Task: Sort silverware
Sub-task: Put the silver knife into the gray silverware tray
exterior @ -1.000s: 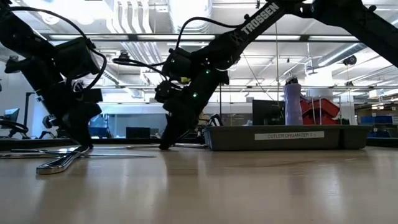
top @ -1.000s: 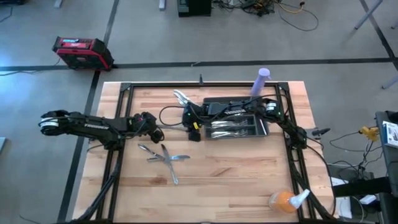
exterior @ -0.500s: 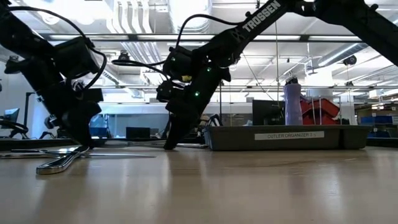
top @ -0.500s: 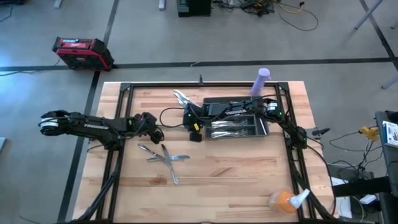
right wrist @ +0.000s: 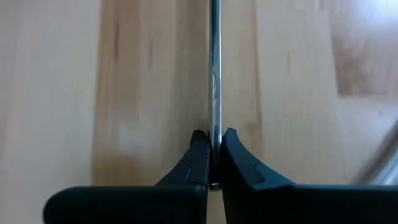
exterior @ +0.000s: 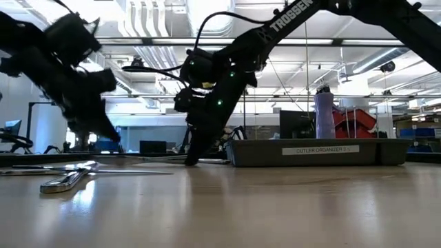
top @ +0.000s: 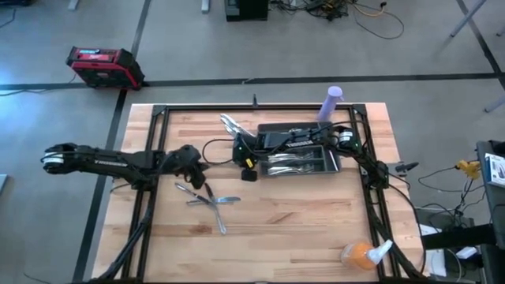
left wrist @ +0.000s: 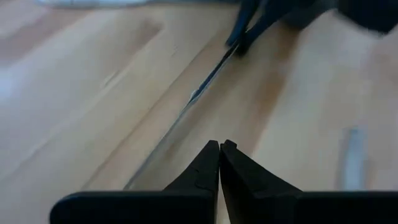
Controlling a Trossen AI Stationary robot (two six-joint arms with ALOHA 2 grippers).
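Note:
My right gripper [top: 246,170] stands at the left end of the dark tray [top: 337,164], fingers down at the wood [exterior: 190,160], shut on a slim silver piece [right wrist: 214,68]. This piece runs across the table toward my left gripper [top: 197,172] and also shows in the left wrist view [left wrist: 202,90]. My left gripper is shut with nothing between its fingers [left wrist: 219,144] and hangs a little above the table [exterior: 114,138]. Loose silverware [top: 207,197] lies crossed on the wood nearer the front [exterior: 65,180]. More silverware lies in the tray [top: 292,162]. My right gripper pinches the slim piece at one end [right wrist: 214,146] between its two fingertips. The fingers lie along the piece, which runs straight away from them. The rest of the piece stays low along the wood.
A few pieces of silverware [top: 231,122] lie at the tray's far left corner. A purple bottle [top: 333,101] stands behind the tray and an orange spray bottle [top: 359,254] at the near right. Black frame rails [top: 150,197] border the work area. Bare wood [top: 300,221] lies in front of the tray.
My left gripper has risen from the table beside the loose silverware and drawn slightly toward the table's left. My right gripper has edged toward the tray, fingertips staying down at the wood.

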